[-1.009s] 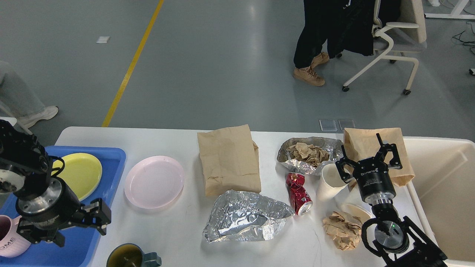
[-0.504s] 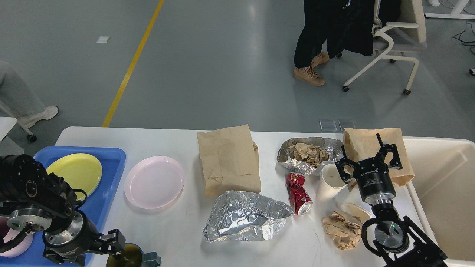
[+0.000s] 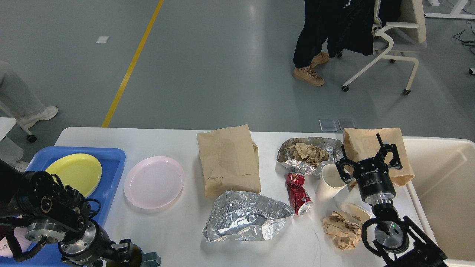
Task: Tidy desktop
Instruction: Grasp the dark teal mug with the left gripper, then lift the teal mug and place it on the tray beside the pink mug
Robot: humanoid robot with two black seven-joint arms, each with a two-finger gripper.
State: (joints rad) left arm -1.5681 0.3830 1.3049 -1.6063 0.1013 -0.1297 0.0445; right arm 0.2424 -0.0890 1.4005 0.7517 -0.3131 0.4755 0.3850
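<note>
Above white cup (image 3: 329, 181), splayed right gripper (image 3: 367, 157).

Cluttered desktop (image 3: 178, 226), two hands apart

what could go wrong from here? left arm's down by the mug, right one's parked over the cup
1. Left gripper is at the dark mug, which sits at the near edge of the desktop; a nudge could tip it off.
2. Right gripper hangs open beside the white cup; a sideways move could topple it onto the red can.
</note>
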